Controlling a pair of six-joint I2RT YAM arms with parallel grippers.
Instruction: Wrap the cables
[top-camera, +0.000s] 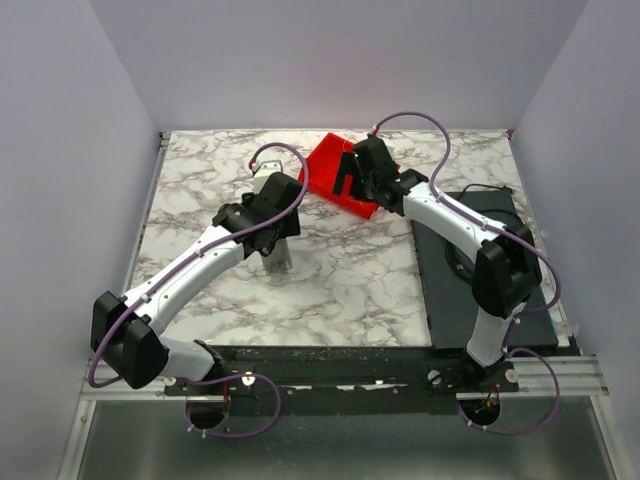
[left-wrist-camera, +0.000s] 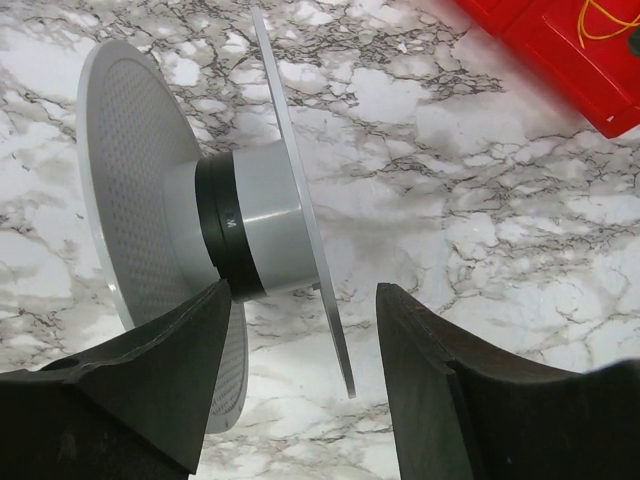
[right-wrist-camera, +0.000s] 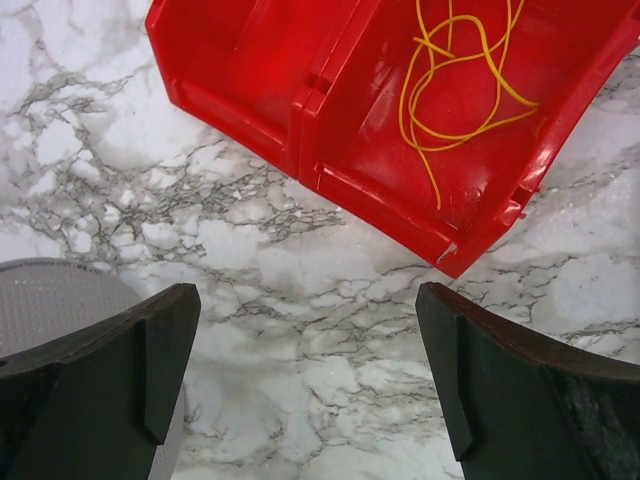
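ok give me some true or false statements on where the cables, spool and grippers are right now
1. The yellow cables lie in the red bin. True.
2. The right gripper is shut on the cables. False: it is open and holds nothing.
3. The left gripper is open, close to the grey spool. True.
4. The cables are wound on the spool. False: its hub shows only a black band, no yellow wire.

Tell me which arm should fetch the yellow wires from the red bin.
Right. The right gripper, open, hovers beside the red bin with the wires just ahead in it. The left gripper, also open, faces the gray spool instead.
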